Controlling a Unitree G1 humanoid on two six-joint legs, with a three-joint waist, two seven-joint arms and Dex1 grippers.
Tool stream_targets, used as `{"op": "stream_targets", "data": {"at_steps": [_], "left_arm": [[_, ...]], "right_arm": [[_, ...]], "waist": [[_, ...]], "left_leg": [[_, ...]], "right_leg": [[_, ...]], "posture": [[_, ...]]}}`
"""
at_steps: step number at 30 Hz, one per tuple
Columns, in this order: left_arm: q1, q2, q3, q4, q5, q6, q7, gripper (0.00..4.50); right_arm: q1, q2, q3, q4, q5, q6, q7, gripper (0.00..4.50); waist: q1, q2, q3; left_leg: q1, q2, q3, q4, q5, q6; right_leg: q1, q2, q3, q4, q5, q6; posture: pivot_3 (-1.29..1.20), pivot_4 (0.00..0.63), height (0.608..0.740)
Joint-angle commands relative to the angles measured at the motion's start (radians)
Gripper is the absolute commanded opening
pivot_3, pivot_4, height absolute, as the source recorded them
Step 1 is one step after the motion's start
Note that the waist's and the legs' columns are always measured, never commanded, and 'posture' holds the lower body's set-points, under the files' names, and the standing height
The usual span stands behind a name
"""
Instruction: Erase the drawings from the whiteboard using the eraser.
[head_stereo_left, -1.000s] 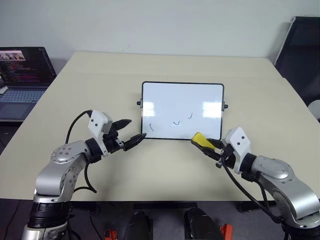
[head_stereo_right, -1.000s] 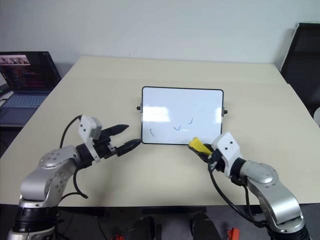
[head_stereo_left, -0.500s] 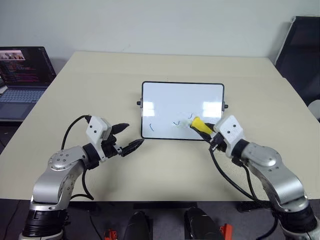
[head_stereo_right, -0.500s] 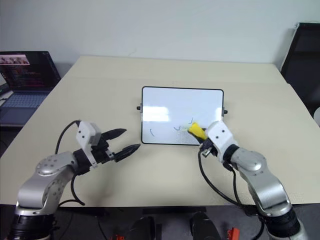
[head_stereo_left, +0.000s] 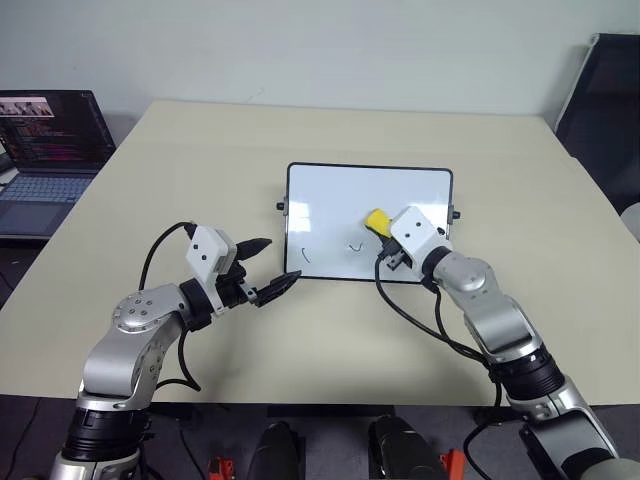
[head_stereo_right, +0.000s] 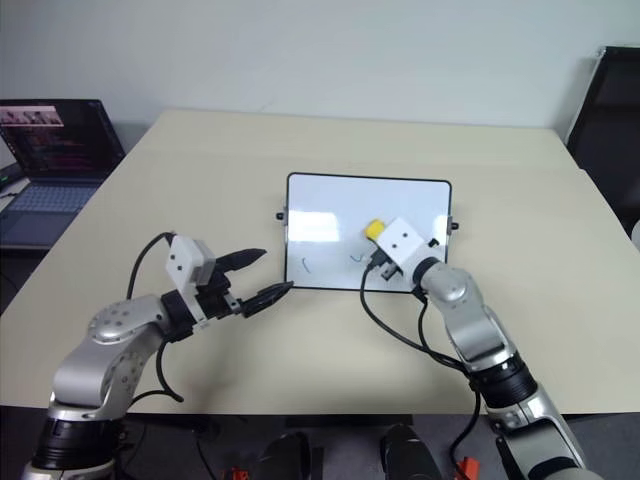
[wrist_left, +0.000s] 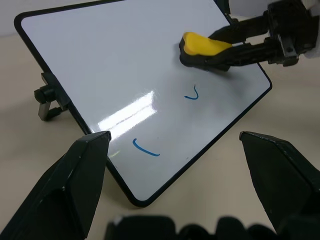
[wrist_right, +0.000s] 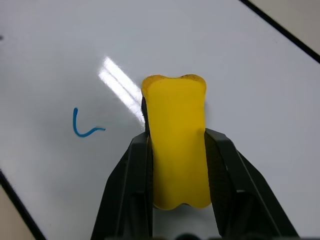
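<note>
The whiteboard (head_stereo_left: 330, 195) stands tilted on the table's middle, white with a thin black frame. My right gripper (head_stereo_left: 381, 226) is shut on the yellow eraser (head_stereo_left: 377, 218), which rests against the board's right half; the right wrist view has the eraser (wrist_right: 176, 150) pinched between both fingers. Two of the drawings show as small blue strokes: one low on the left (head_stereo_left: 305, 254), one near the centre (head_stereo_left: 354, 247), just left of the eraser. My left gripper (head_stereo_left: 280, 260) hangs open off the board's lower left corner, holding nothing.
An open laptop (head_stereo_left: 45, 150) sits at the far left, beside the table. A dark chair (head_stereo_left: 612, 100) stands at the right, behind the table's corner. Bare beige tabletop (head_stereo_left: 330, 330) surrounds the board.
My right gripper has carried the eraser forward and left, from the board's lower right corner onto its face. The small stroke at the right no longer shows. The left gripper has stayed put.
</note>
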Motion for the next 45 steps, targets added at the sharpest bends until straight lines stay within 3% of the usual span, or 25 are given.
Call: {"op": "stream_targets", "data": {"at_steps": [1, 10, 13, 21, 29, 37, 45], "left_arm": [[-0.013, -0.003, 0.008, -0.010, -0.003, -0.020, 0.001, 4.50], [-0.017, -0.012, 0.003, -0.009, -0.004, -0.014, 0.002, 4.50], [-0.017, -0.011, 0.004, -0.009, -0.005, -0.014, 0.000, 4.50], [-0.016, -0.009, 0.005, -0.005, -0.007, -0.013, -0.005, 4.50], [-0.003, -0.006, 0.008, 0.002, -0.006, -0.017, -0.012, 4.50], [0.025, 0.002, 0.022, 0.027, 0.003, -0.039, -0.021, 4.50], [0.031, 0.005, 0.021, 0.029, 0.005, -0.051, -0.026, 4.50]], "right_arm": [[0.042, 0.001, 0.028, 0.020, -0.008, -0.021, 0.032, 1.09], [-0.017, 0.043, -0.089, 0.132, -0.082, -0.049, -0.156, 1.09], [-0.001, 0.040, -0.102, 0.125, -0.069, 0.006, -0.131, 1.09], [0.070, -0.073, 0.058, -0.009, -0.084, 0.087, 0.110, 1.08], [-0.021, -0.042, -0.032, 0.078, -0.176, -0.005, -0.092, 1.06], [0.001, -0.102, 0.141, 0.019, -0.207, -0.101, 0.134, 1.04], [-0.061, -0.076, 0.126, 0.087, -0.332, -0.192, 0.026, 1.04]], "waist": [[-0.001, 0.000, 0.000], [-0.004, 0.000, 0.000], [-0.001, -0.001, -0.001], [-0.002, -0.004, -0.002], [-0.008, -0.003, -0.002], [-0.007, -0.004, -0.002], [-0.007, -0.003, -0.002]], "left_leg": [[0.000, 0.000, 0.000, 0.001, 0.000, 0.000], [0.002, 0.000, 0.000, 0.009, 0.000, 0.001], [0.002, 0.000, 0.000, 0.013, 0.001, 0.001], [0.002, 0.000, 0.000, 0.013, 0.001, 0.001], [0.002, 0.000, 0.000, 0.011, 0.001, 0.001], [0.002, 0.000, 0.002, 0.011, 0.001, 0.001], [0.001, 0.001, 0.002, 0.002, 0.001, 0.001]], "right_leg": [[0.000, 0.000, 0.000, 0.000, 0.000, 0.000], [0.002, 0.000, 0.001, 0.001, 0.004, -0.002], [0.001, -0.001, 0.001, 0.000, 0.004, -0.002], [0.003, -0.002, 0.000, -0.001, 0.004, -0.002], [-0.001, -0.001, 0.001, 0.000, 0.004, -0.002], [0.000, -0.004, 0.001, -0.005, 0.004, -0.002], [-0.003, -0.002, 0.000, -0.001, 0.004, -0.002]], "posture": [[0.00, 0.150, 0.740], [0.00, 0.150, 0.740], [0.00, 0.150, 0.740], [0.00, 0.150, 0.740], [0.00, 0.150, 0.740], [0.00, 0.150, 0.740], [0.00, 0.150, 0.740]]}}
